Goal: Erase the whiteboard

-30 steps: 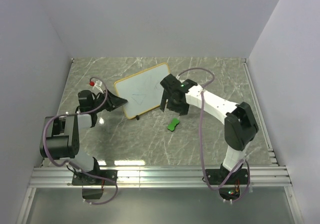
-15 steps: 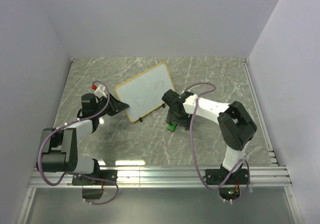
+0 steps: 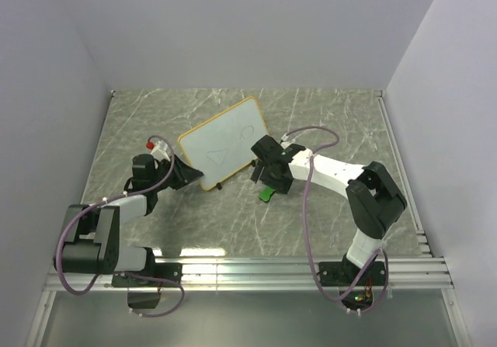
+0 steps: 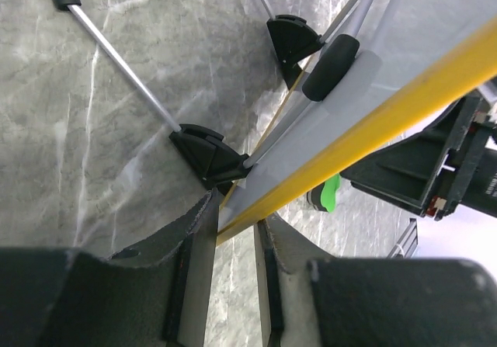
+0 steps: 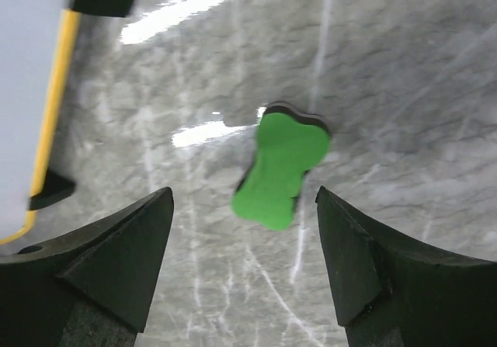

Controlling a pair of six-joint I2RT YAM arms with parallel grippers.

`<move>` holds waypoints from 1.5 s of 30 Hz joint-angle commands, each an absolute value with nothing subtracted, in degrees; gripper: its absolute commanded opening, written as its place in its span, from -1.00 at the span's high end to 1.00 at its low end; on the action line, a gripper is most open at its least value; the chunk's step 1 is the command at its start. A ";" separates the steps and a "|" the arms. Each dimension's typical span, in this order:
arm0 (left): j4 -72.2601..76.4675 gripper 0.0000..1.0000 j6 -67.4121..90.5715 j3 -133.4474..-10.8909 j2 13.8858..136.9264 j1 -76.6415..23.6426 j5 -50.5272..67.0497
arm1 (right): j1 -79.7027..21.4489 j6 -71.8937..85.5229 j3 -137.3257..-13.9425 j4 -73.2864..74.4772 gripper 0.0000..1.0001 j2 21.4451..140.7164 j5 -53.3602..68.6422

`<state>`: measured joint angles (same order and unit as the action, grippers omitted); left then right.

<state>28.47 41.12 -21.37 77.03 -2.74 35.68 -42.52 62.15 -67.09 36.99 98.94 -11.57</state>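
Note:
The whiteboard (image 3: 221,144) has a yellow frame and stands tilted at the table's middle, with a faint triangle drawn on it. My left gripper (image 3: 189,175) is shut on its lower left edge. In the left wrist view the yellow frame (image 4: 373,122) runs between my fingers (image 4: 198,238). The green bow-tie eraser (image 3: 267,194) lies flat on the table just right of the board. My right gripper (image 3: 269,178) hovers over it, open and empty. In the right wrist view the eraser (image 5: 281,166) lies ahead of and between the spread jaws (image 5: 243,197), untouched. The board's edge (image 5: 31,67) is at the left.
The board's black feet (image 4: 206,149) and thin metal stand legs (image 4: 124,71) rest on the marble table. Grey walls close in the left, back and right. A metal rail (image 3: 248,269) runs along the near edge. A purple cable (image 3: 311,207) loops along the right arm.
My right gripper has moved from the board's right edge down and toward me, over the green eraser. My left gripper has shifted slightly toward me and right, still on the board's edge.

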 commanded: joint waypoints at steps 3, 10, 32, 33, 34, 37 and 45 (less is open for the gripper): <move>27.07 0.40 41.05 -21.53 75.06 -3.52 35.68 | -44.03 64.60 -70.67 36.65 -0.61 100.81 -13.45; 25.75 0.40 40.87 -21.09 73.30 -3.95 34.45 | -44.03 66.97 -70.48 40.59 -0.53 103.62 -14.68; 26.71 0.99 41.22 -22.15 79.79 -5.80 35.06 | -44.12 63.20 -71.98 36.65 1.00 103.54 -20.73; 27.07 0.99 41.31 -22.15 80.15 -5.89 35.42 | -44.21 62.76 -73.72 36.30 1.00 102.93 -21.35; 27.33 0.99 41.31 -22.15 80.59 -6.06 35.42 | -44.21 62.41 -74.70 35.34 1.00 102.14 -21.71; 26.81 0.99 40.87 -22.59 80.77 -6.76 34.37 | -44.21 60.91 -77.16 27.74 1.00 100.82 -20.31; 24.70 0.99 39.47 -22.85 79.10 -8.87 31.64 | -44.12 68.90 -73.38 -7.10 1.00 103.43 -5.28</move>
